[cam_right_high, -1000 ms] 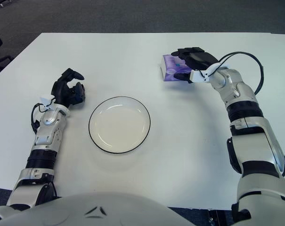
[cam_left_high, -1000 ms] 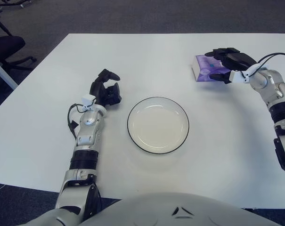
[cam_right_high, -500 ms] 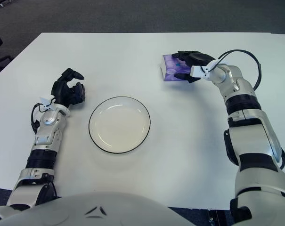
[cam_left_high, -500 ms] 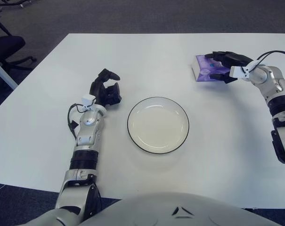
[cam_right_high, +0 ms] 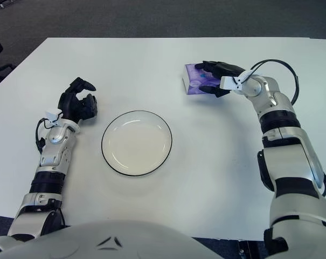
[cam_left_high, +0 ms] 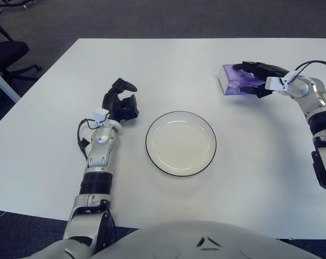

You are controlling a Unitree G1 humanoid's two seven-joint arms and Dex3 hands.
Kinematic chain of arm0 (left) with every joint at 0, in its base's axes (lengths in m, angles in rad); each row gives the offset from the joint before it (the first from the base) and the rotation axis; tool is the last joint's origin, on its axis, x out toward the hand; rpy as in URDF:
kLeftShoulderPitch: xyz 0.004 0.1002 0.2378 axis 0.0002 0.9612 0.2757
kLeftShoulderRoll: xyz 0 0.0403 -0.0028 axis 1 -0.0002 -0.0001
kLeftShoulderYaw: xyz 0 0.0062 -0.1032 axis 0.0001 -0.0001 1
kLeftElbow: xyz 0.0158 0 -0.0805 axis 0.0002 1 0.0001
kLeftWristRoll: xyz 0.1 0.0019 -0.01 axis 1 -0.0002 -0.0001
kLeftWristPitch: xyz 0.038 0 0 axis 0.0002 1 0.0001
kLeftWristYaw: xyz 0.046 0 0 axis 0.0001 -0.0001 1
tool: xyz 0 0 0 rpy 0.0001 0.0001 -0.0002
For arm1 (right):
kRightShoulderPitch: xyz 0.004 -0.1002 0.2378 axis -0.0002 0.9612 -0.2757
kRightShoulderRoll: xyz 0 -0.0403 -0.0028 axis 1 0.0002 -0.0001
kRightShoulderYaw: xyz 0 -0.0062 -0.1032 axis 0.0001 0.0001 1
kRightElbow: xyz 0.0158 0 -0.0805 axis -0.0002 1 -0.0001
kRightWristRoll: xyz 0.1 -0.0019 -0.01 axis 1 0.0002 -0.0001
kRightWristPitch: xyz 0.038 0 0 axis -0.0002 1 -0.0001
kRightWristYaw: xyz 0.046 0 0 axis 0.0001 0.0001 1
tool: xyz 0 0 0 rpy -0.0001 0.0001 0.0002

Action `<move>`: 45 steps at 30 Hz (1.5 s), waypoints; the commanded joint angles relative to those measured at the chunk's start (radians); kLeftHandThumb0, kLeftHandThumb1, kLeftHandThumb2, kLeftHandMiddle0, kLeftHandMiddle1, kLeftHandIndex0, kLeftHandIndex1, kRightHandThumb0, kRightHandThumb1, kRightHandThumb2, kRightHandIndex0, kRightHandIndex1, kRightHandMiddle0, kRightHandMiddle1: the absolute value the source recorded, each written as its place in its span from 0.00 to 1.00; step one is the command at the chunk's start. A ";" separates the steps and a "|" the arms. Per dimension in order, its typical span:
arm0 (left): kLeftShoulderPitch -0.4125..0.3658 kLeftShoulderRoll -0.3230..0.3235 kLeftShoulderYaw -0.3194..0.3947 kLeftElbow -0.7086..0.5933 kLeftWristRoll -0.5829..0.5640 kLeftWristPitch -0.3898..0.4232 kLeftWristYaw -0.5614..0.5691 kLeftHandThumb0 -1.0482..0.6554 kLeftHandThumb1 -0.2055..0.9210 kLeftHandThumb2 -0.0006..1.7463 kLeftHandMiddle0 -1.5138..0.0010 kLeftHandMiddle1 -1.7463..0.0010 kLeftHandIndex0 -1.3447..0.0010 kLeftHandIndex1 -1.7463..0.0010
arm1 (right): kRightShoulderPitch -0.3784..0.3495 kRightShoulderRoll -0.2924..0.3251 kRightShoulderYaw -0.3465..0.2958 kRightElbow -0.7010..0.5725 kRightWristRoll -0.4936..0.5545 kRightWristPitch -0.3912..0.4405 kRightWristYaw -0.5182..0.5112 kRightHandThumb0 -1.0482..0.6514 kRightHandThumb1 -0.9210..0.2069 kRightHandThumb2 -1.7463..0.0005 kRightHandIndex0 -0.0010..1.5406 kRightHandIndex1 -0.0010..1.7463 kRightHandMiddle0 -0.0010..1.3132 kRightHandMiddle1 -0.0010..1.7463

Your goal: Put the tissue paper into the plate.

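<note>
A white tabletop (cam_left_high: 168,65) carried a round white plate (cam_left_high: 181,143) with a thin dark rim, lying near the middle and holding nothing. The tissue paper (cam_left_high: 234,86), a small purple pack, lay flat on the tabletop at about two o'clock from the plate and well apart from it.

The right robot hand (cam_right_high: 216,77) reached in from the three o'clock side and was set on the pack. Its dark fingers (cam_right_high: 208,67) lay across the top of the pack, and one lower finger came along the near edge, but the hand was open over the tissue paper. The pack appeared to be lying on the tabletop; whether it was lifted at all could not be told.

The left robot hand (cam_left_high: 121,104) showed at about nine o'clock from the plate, just beside its rim but not touching it. Its fingers were curled inward and grasped nothing.

An office chair (cam_left_high: 6,54) stood on the grey floor beyond the tabletop's ten o'clock corner.
</note>
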 commanded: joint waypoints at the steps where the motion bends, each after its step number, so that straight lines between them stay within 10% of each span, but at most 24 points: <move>1: 0.195 -0.070 -0.014 0.101 0.006 -0.002 0.017 0.34 0.49 0.73 0.14 0.00 0.56 0.00 | 0.107 -0.065 -0.032 -0.163 0.062 -0.012 0.066 0.08 0.00 0.52 0.07 0.04 0.00 0.22; 25: 0.179 -0.061 -0.008 0.113 -0.003 0.012 0.006 0.34 0.48 0.74 0.14 0.00 0.56 0.00 | 0.455 -0.221 -0.218 -0.731 0.208 0.158 0.230 0.06 0.00 0.58 0.09 0.07 0.00 0.22; 45: 0.179 -0.058 -0.011 0.120 0.003 0.005 0.008 0.34 0.48 0.74 0.13 0.00 0.56 0.00 | 0.430 -0.208 -0.234 -0.722 0.097 0.228 0.137 0.09 0.00 0.64 0.09 0.10 0.00 0.27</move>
